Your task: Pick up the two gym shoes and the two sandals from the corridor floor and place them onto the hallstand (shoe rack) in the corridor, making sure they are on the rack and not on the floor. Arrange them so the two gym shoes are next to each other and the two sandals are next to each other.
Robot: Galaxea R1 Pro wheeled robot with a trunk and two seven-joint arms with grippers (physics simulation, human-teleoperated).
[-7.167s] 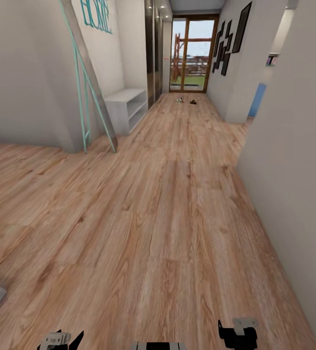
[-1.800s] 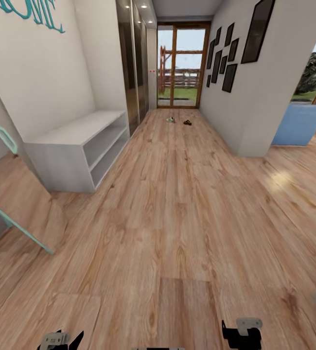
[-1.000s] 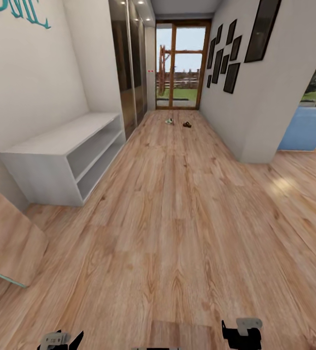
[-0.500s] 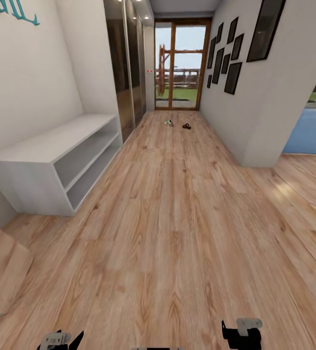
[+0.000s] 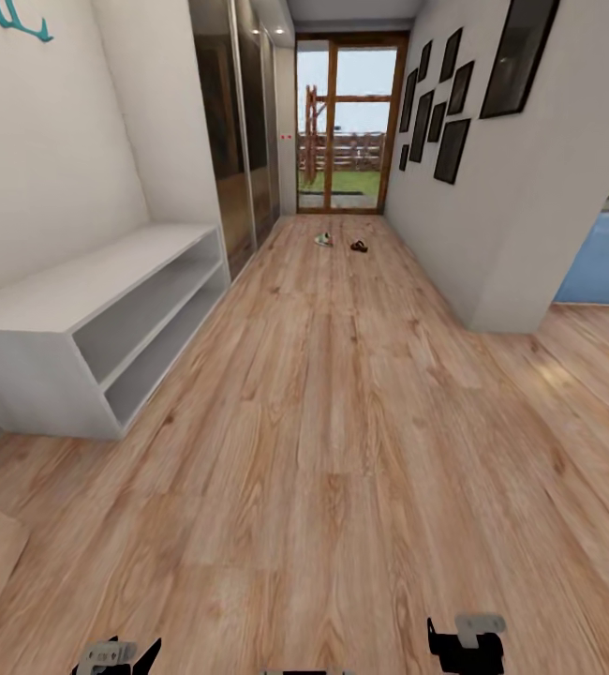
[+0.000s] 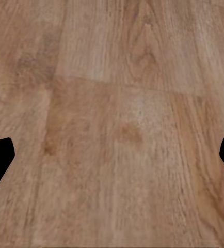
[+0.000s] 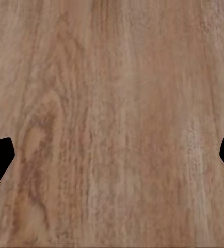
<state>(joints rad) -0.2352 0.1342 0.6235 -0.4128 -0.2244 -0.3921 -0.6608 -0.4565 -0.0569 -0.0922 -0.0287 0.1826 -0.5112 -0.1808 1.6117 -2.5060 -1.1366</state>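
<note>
Rolling forward, the camera has brought the hallstand [image 5: 80,319] closer, ahead-left of the left gripper [image 6: 112,155]. Both grippers, left and right gripper [image 7: 112,155], hang spread wide, holding nothing, over the corridor floor [image 5: 342,450]. Far ahead near the glass door [image 5: 342,122] lie the gym shoes [image 5: 323,240] and sandals [image 5: 359,247], too small to detail.
</note>
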